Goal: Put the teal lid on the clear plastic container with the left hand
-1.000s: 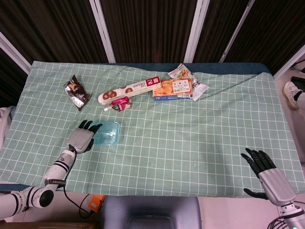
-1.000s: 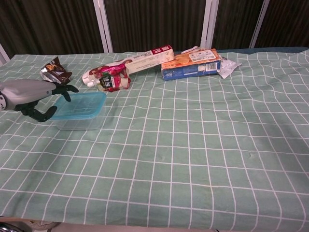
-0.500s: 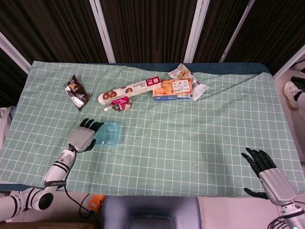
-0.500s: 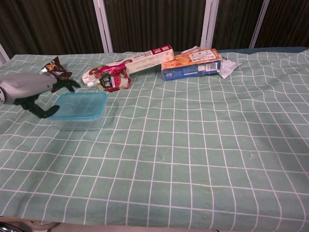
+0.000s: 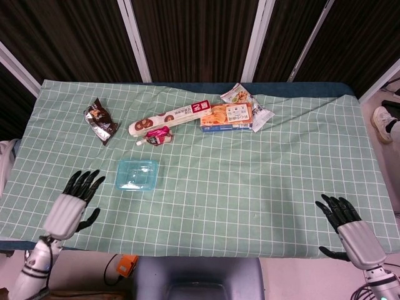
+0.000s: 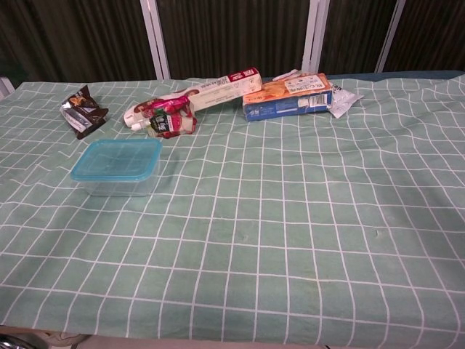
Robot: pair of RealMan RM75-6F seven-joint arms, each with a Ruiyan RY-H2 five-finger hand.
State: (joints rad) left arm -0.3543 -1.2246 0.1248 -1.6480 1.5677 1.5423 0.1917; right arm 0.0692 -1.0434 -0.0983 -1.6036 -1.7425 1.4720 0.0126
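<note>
Lid: teal lid (image 6: 117, 157) is sitting flat on the clear plastic container (image 6: 116, 181) — edges looking lined up, near the table's left side.
Left hand: left hand (image 5: 72, 203) is hovering at the near table edge, fingers spread, holding nothing, well apart from the container.
Right hand: right hand (image 5: 347, 230) is hovering empty, fingers apart, at the near right corner.
Progress: placement is looking done — whether the lid is pressed fully shut cannot be told.

The teal lid (image 5: 137, 174) sits on the clear plastic container (image 5: 138, 187) left of centre on the table (image 5: 250, 187). The left hand (image 5: 74, 202), fingers spread and empty, hovers at lower left; the right hand (image 5: 347, 230), likewise spread, at lower right.
</note>
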